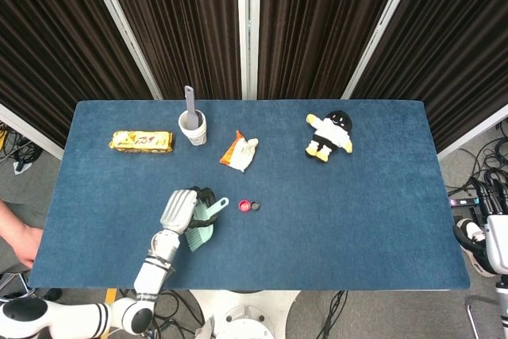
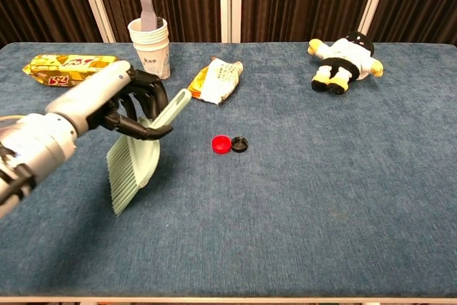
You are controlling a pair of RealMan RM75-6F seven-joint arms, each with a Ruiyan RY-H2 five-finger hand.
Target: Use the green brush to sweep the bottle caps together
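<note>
My left hand (image 1: 181, 210) (image 2: 121, 101) grips the handle of the pale green brush (image 1: 202, 230) (image 2: 133, 164). The brush tilts, with its bristles low over the blue table (image 1: 357, 212) near the front left. A red cap (image 1: 244, 206) (image 2: 221, 144) and a black cap (image 1: 255, 206) (image 2: 240, 144) lie touching, a little right of the brush. No white cap shows in either view where the brush head now stands. My right hand (image 1: 486, 236) is off the table at the far right edge, too cropped to read.
At the back left a paper cup (image 1: 192, 127) (image 2: 151, 48) holds a grey tool, and a yellow snack bar (image 1: 141, 141) (image 2: 61, 67) lies left of it. An orange-white packet (image 1: 240, 152) (image 2: 218, 80) sits behind the caps. A plush toy (image 1: 329, 134) (image 2: 345, 55) lies back right.
</note>
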